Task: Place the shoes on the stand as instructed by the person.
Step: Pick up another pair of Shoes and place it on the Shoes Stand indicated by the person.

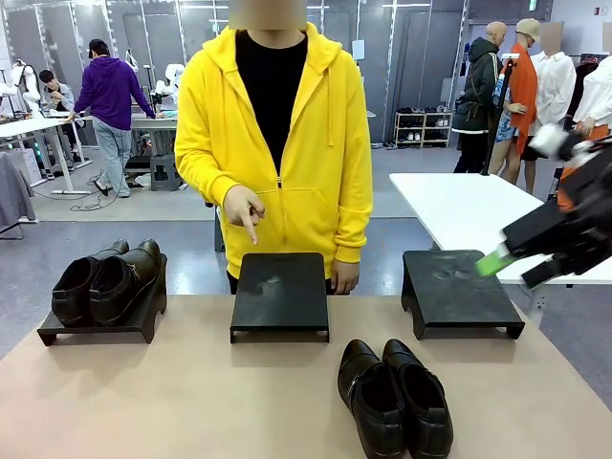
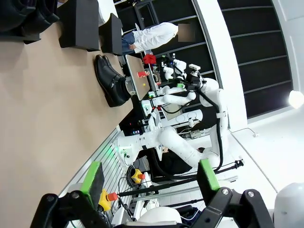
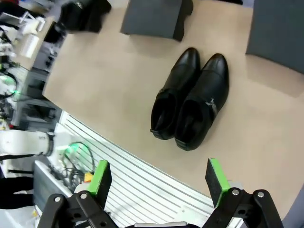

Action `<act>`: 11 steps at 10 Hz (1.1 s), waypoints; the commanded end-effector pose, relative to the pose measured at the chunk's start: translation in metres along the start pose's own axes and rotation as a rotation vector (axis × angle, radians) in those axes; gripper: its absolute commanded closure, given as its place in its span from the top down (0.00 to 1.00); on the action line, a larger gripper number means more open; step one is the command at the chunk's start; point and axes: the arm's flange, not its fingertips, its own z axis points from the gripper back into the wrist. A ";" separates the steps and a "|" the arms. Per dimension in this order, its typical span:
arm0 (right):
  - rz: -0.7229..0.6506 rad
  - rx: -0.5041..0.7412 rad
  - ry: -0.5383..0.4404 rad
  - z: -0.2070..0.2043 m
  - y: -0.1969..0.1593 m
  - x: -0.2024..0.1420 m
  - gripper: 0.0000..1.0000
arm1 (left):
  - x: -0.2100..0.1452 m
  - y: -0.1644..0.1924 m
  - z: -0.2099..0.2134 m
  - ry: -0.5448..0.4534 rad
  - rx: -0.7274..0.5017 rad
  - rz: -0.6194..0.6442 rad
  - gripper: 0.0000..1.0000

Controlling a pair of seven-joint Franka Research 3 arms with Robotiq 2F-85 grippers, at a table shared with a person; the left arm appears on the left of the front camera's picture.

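Along the far side of the tan table (image 1: pixel 191 402): 3 low black stands in a row, listed as left stand (image 1: pixel 96 330), middle stand (image 1: pixel 279 292) and right stand (image 1: pixel 459 292).

First pair of shoes (image 1: pixel 105 282): glossy black, 2 shoes side by side and touching, resting on the left stand.

Second pair of shoes (image 1: pixel 394 400): glossy black, rounded toes, 2 shoes side by side on the bare table top near the robot's edge, in front of the gap between middle stand and right stand. Toes towards the stands. Small metal fitting on 1 shoe.

Person (image 1: pixel 277 124): yellow hoodie, standing at the far side behind the middle stand. 1 hand (image 1: pixel 243 208) has its index finger pointing down at the middle stand.

Left gripper (image 2: pixel 149 178): by the table's near edge, jaws spread wide, nothing between the green pads.

Right gripper (image 3: pixel 159 178): raised at the table's right side near the right stand, looking down on the second pair of shoes. Jaws spread wide, nothing held.
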 end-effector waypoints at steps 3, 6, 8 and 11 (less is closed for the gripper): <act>-0.101 -0.192 0.099 -0.090 0.030 -0.004 1.00 | -0.003 -0.003 -0.002 -0.001 0.014 0.005 1.00; -0.096 -0.292 0.150 -0.157 0.020 -0.007 1.00 | -0.003 -0.003 -0.002 -0.001 0.014 0.005 1.00; -0.107 -0.326 0.193 -0.188 0.010 -0.011 1.00 | -0.003 -0.003 -0.002 -0.001 0.014 0.005 1.00; -0.083 -0.348 0.265 -0.230 -0.006 -0.019 1.00 | -0.003 -0.003 -0.002 -0.001 0.014 0.005 1.00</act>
